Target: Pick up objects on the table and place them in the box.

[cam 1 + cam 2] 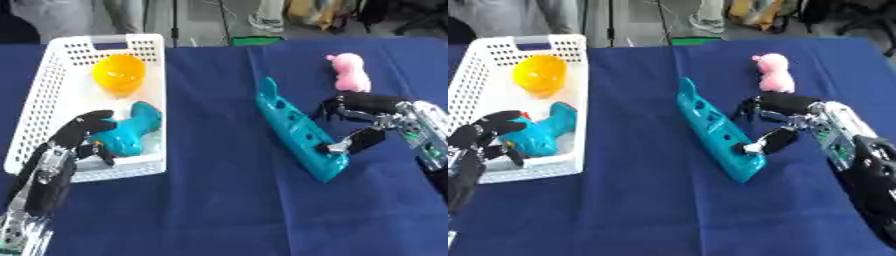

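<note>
Where open cloth (219,150) spreads, right hand (367,122) touches teal tray (297,131).

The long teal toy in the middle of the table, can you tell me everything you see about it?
The long teal toy looks like shiny hard plastic, narrow and boat-like, with small dark holes along its top. Its far end rises to a point; its near end is blunt. It lies slantwise on the blue tablecloth, outside the white basket. The right robot hand is at its near end: the thumb touches it, the other fingers arch just beside it.
</note>
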Action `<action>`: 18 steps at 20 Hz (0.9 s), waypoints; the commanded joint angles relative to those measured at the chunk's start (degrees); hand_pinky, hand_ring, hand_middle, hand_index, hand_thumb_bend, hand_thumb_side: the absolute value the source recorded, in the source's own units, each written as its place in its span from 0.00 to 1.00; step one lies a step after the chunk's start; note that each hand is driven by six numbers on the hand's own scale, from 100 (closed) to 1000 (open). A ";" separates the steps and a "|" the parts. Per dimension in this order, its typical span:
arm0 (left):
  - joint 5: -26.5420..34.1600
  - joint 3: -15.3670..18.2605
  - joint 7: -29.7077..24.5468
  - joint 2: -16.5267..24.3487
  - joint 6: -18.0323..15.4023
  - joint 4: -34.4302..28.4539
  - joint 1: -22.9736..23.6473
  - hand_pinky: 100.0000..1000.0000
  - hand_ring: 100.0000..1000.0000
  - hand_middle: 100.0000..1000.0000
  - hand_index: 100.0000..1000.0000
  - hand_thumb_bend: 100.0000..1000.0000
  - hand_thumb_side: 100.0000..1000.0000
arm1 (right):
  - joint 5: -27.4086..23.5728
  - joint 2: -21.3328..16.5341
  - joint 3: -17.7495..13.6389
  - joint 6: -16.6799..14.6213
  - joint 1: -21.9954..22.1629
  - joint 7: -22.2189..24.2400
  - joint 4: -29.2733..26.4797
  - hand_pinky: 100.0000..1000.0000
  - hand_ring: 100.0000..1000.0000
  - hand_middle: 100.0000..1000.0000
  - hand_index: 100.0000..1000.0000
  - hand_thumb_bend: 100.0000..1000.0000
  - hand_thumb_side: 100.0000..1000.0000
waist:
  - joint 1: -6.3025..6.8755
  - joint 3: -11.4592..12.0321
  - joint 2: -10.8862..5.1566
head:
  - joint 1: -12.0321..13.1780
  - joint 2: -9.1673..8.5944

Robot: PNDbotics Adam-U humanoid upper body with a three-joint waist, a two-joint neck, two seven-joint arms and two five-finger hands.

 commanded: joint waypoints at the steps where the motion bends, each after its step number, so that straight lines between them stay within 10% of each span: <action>1: 0.16 0.24 -0.03 0.18 -0.09 -0.58 -0.38 0.40 0.82 0.82 0.75 0.20 1.00 | 1.07 -0.28 0.71 -0.18 -0.11 0.44 -0.56 0.48 0.63 0.73 0.82 0.43 0.66 | 0.07 0.00 -0.93 | -0.13 -0.47; 18: 0.15 0.32 0.09 1.16 0.00 0.08 0.90 0.40 0.82 0.82 0.75 0.20 1.00 | -10.71 -6.04 4.89 -1.03 -3.48 4.14 -2.14 0.47 0.64 0.74 0.83 0.38 0.74 | -1.74 -1.04 -2.96 | 0.41 0.77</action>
